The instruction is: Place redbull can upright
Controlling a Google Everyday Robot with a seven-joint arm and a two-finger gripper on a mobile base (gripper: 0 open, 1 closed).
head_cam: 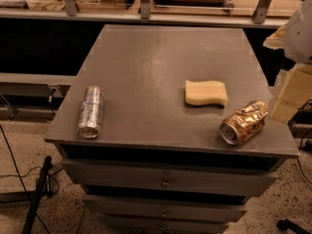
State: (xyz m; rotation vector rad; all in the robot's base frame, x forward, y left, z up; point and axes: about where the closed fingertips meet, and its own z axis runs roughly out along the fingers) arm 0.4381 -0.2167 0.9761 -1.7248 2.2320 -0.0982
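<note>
A slim silver-and-blue redbull can (90, 112) lies on its side near the front left edge of a grey surface (146, 57), one round end facing the camera and its length running back from the edge. It is yet to be stood upright as the task requires. A crushed gold can (243, 122) also lies on its side, near the front right corner. A yellow sponge (206, 92) sits flat just behind it, apart from both cans. The gripper is only partly in view, so whether it is open or closed cannot be told. A pale rounded shape at the right edge belongs to the robot. With the can lying close to the edge and free to roll, standing it up will likely call for a firm grip across its body before it is turned on end.
</note>
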